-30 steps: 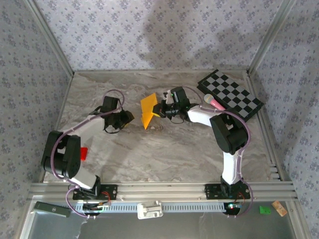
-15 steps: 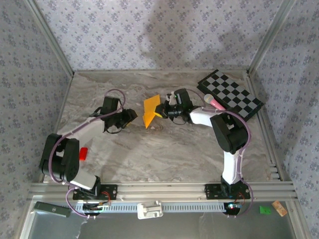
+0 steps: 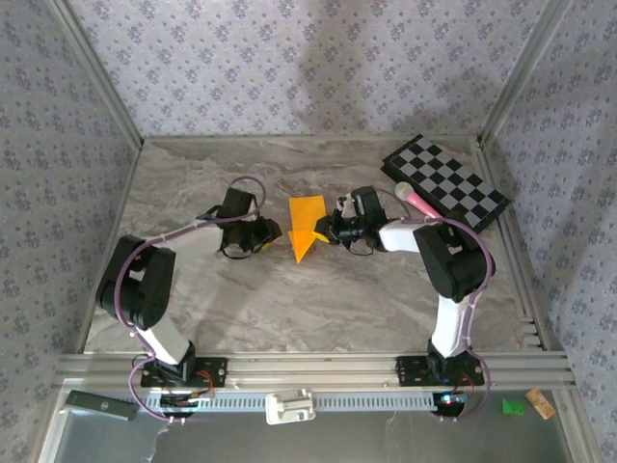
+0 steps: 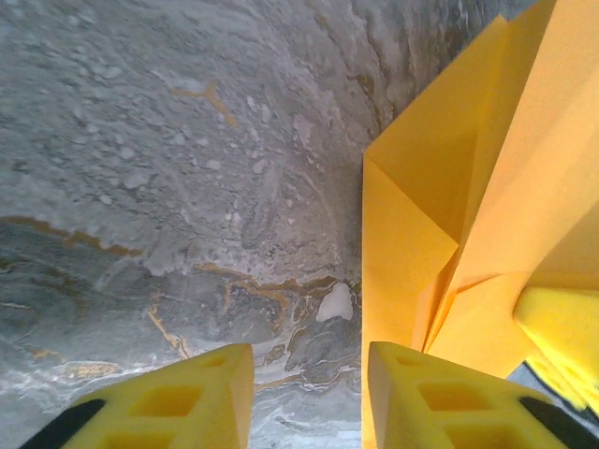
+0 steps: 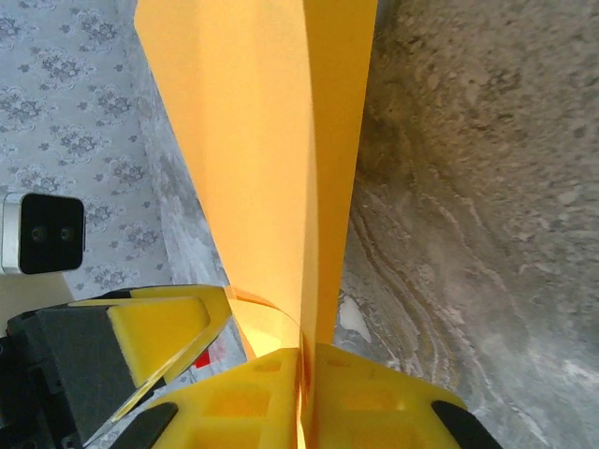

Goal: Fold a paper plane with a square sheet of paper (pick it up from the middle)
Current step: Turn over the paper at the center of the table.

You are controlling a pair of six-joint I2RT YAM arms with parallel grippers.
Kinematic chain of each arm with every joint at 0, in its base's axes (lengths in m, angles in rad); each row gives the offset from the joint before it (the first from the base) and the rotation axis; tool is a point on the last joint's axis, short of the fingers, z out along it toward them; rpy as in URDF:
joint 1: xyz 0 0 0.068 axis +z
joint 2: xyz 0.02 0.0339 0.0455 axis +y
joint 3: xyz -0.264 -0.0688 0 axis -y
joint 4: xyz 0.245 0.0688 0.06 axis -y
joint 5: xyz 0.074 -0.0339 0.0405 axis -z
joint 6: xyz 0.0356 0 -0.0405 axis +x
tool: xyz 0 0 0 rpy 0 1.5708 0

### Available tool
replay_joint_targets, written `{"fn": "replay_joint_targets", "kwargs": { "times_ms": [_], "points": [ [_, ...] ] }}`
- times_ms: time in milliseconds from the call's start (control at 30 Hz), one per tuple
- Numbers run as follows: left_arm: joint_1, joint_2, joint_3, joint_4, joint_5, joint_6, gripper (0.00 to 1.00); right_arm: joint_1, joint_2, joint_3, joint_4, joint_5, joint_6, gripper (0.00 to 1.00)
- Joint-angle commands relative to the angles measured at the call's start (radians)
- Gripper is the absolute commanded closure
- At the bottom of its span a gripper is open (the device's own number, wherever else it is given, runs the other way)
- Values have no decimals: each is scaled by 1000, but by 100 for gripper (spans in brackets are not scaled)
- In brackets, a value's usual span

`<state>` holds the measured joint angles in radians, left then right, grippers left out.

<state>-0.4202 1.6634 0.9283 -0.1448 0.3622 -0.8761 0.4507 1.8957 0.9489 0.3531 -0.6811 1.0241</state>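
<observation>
The marble table (image 3: 241, 299) carries a black-and-white checkered board (image 3: 453, 183) at its far right corner. Both arms reach inward to the middle of the table, where the orange-yellow paper (image 3: 307, 224) lies between their grippers. It is creased, with a squarish far part narrowing to a point toward the near edge. In the right wrist view the paper runs away from the camera with long folds along it, and its near end is pinched between the yellow fingers of the right gripper (image 5: 304, 360), which are pressed together on it. The left gripper (image 4: 304, 360) sits low just left of the paper, its jaws spread with bare marble in the gap and nothing between them. Its right-hand finger is just beside the paper's folded edge — whether it touches, I cannot tell. A pink toy microphone lies at the board's left edge, near the right arm.
</observation>
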Motion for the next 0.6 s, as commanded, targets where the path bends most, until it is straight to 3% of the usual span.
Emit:
{"fn": "replay_joint_targets", "kwargs": {
  "times_ms": [0,300,567],
  "points": [
    [-14,29,42,10,34,5,68,-6,-26,-19,2,-4,-25,88],
    [-47,61,75,28,54,7,78,2,20,21,-96,0,-75,89],
    [-78,46,63,93,50,-2,81,15,49,47,-114,-4,-88,88]
  ]
}}
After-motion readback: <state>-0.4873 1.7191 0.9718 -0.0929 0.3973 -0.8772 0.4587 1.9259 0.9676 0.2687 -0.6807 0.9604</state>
